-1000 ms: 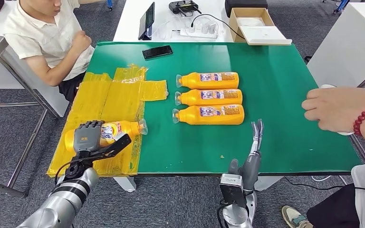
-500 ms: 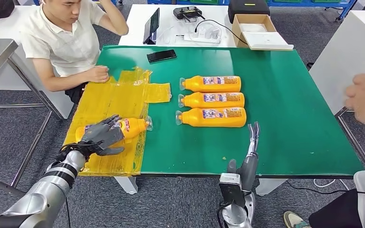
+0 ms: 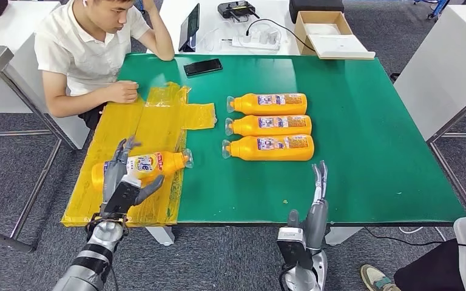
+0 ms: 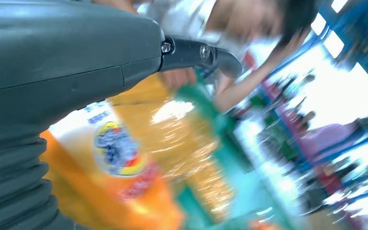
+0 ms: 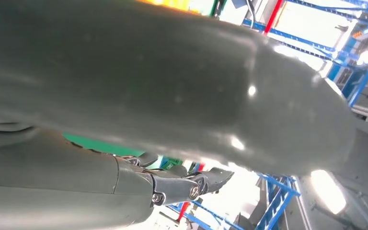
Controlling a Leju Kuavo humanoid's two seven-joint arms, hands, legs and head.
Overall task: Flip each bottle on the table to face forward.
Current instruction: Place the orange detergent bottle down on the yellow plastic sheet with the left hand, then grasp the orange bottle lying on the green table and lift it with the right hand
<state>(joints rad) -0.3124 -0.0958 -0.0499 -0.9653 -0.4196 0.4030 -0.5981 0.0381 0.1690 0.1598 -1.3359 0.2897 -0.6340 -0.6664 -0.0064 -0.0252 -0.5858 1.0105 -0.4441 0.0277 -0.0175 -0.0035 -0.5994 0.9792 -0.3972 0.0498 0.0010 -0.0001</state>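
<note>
An orange bottle (image 3: 151, 164) lies on its side on the yellow plastic sheet (image 3: 136, 124), white label up, cap pointing right. My left hand (image 3: 123, 182) stands at its near side, fingers spread and reaching over the bottle's base half, thumb out toward the neck; it grips nothing. The left wrist view shows that bottle's label (image 4: 117, 153) just beyond my thumb (image 4: 196, 52). Three more orange bottles (image 3: 268, 125) lie in a row mid-table, labels up, caps left. My right hand (image 3: 317, 200) is open at the table's front edge, fingers straight.
A person sits at the far left with a hand (image 3: 121, 92) on the yellow sheet. A black phone (image 3: 202, 66) lies at the green table's (image 3: 370, 121) back edge. Another person's leg (image 3: 461, 254) is at lower right.
My left hand, which lay across the bottle, has come off it and now stands with fingers spread. The person's hand at the right has left the view. The right hand stayed put.
</note>
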